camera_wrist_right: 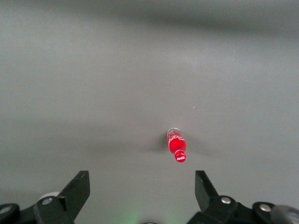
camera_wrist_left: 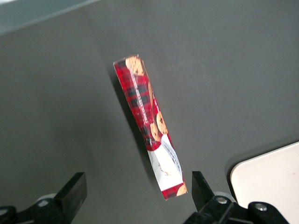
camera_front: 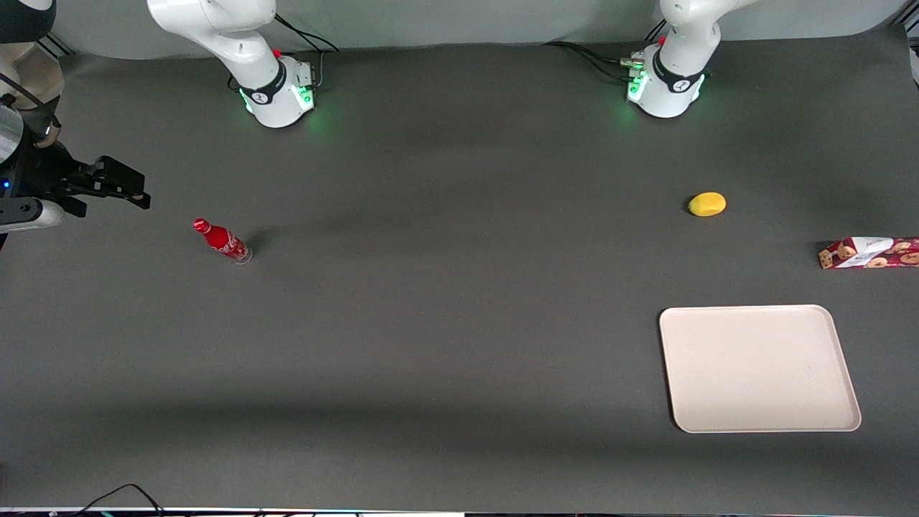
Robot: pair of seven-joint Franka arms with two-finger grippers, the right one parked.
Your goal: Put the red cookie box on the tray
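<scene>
While the left gripper [camera_wrist_left: 135,196] hovers, fingers spread wide, the long dark-red cardboard cookie box [camera_wrist_left: 149,126] lies below, its axis running eleven-to-five o'clock.

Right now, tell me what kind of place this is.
Probably a robot lab tabletop: a dark grey mat-covered table with arm bases bolted on, scattered test props such as a dark-red cookie box and a cream-white tray, and the open left gripper above the box.
</scene>
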